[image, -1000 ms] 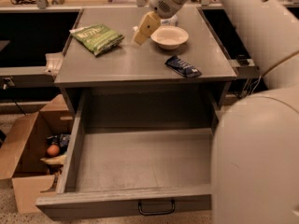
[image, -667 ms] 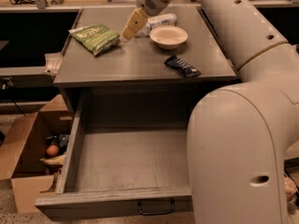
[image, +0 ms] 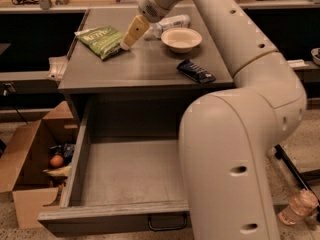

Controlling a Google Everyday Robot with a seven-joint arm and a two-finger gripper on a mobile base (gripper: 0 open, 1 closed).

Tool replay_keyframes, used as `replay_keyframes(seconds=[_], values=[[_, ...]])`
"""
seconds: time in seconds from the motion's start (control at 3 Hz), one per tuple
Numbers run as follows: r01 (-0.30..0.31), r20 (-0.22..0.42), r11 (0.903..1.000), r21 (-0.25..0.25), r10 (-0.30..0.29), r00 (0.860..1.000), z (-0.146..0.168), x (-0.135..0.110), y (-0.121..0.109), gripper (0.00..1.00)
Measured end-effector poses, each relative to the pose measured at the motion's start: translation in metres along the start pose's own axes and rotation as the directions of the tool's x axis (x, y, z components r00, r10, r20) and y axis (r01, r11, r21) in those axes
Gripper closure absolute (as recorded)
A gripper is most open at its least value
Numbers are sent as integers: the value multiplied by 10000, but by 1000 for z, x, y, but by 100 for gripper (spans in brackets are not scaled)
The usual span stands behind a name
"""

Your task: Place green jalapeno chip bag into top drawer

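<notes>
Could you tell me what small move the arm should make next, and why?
Probably ease the gripper sideways onto the green jalapeno chip bag: it hovers just beside the bag's edge, the bag lies ungrasped on the cabinet top, and the top drawer already stands open.

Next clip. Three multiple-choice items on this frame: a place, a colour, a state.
1. Where does the green jalapeno chip bag lie? A. on a chair B. on the cabinet top C. in a sink
2. What colour is the bowl? A. white B. red C. black
3. The top drawer is: A. shut B. pulled out, nothing inside C. pulled out, full of bags
Key: 1 B, it lies flat there, with the gripper beside it on the bowl's side. 2 A, it is pale white all over. 3 B, its floor is bare.
</notes>
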State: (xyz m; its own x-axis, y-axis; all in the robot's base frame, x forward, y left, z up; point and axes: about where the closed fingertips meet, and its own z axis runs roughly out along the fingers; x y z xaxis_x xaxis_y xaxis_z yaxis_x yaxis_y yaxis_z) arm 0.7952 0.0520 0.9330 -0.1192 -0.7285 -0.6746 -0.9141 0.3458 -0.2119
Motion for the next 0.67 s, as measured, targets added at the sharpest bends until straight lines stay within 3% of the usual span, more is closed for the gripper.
replay_keyframes(seconds=[0.67], values=[[-361,307,9987,-355,372,9988,47,-21,-5,0]])
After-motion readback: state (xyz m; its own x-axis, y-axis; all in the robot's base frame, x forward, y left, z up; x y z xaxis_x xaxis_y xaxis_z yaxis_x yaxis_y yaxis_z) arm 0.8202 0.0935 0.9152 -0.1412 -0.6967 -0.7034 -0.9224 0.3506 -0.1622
